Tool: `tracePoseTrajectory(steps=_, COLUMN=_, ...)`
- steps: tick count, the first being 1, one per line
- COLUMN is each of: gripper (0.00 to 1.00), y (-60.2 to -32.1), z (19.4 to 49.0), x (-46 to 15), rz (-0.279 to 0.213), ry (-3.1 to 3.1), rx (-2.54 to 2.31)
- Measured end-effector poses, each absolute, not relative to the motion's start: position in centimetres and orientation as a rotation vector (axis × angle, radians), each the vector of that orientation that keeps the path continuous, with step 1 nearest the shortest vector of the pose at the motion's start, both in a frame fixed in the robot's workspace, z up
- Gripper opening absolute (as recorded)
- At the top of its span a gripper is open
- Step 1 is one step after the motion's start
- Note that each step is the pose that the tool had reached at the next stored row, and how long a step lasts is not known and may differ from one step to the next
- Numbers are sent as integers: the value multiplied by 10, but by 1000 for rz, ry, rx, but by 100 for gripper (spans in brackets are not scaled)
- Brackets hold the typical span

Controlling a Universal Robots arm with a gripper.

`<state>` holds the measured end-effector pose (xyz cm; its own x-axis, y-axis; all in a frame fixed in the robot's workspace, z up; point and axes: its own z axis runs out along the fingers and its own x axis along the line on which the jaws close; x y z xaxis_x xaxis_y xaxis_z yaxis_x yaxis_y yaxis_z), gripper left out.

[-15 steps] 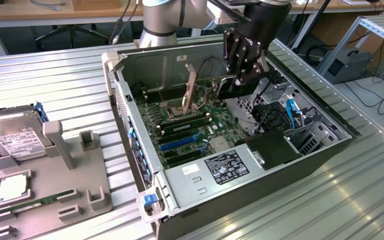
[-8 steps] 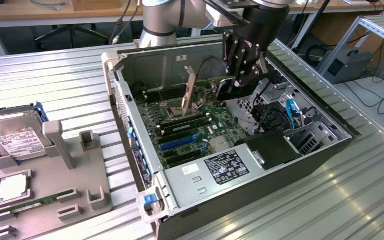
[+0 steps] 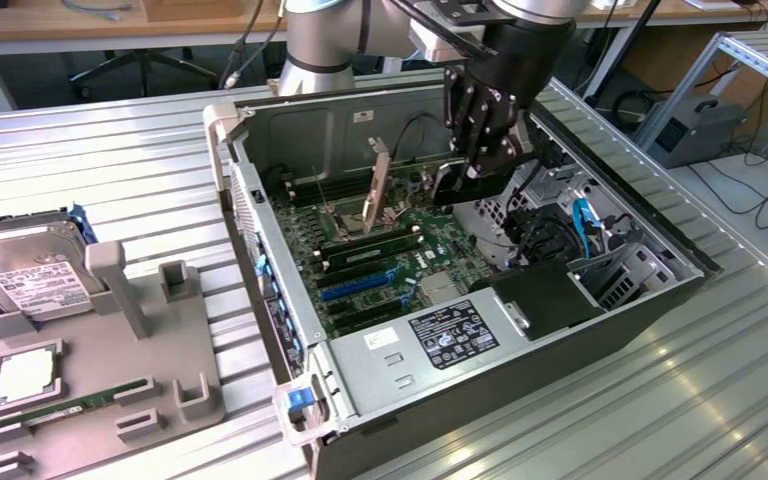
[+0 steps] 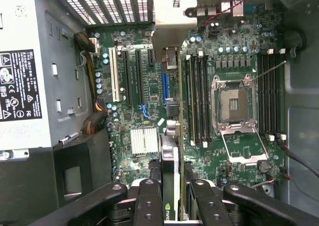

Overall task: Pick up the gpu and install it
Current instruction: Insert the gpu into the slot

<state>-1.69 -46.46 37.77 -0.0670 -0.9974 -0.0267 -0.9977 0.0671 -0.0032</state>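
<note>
My gripper (image 3: 474, 165) hangs inside the open computer case (image 3: 624, 320), above the motherboard (image 3: 398, 262). It is shut on the gpu (image 4: 169, 158), a thin dark card seen edge-on between the black fingers (image 4: 148, 198) in the wrist view. The card's silvery bracket (image 4: 172, 24) points toward the slotted rear wall of the case. The card hovers in line with the blue expansion slot (image 4: 165, 86), apart from the board. In the exterior view the gpu (image 3: 442, 183) shows just under the fingers.
Memory sticks (image 4: 197, 99) and the open CPU socket (image 4: 234, 104) lie beside the slot. The power supply (image 3: 458, 330) fills the case's near end. On the exterior view's left a grey fixture (image 3: 157, 340) holds a hard drive (image 3: 24, 275) and a green memory stick (image 3: 51, 410).
</note>
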Motion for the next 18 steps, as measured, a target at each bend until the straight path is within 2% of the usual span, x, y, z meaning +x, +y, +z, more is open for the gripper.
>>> tracePoseTrajectory(steps=18, gripper=27, y=-465, z=370, x=-19, rz=25, ry=2279, rx=-2131)
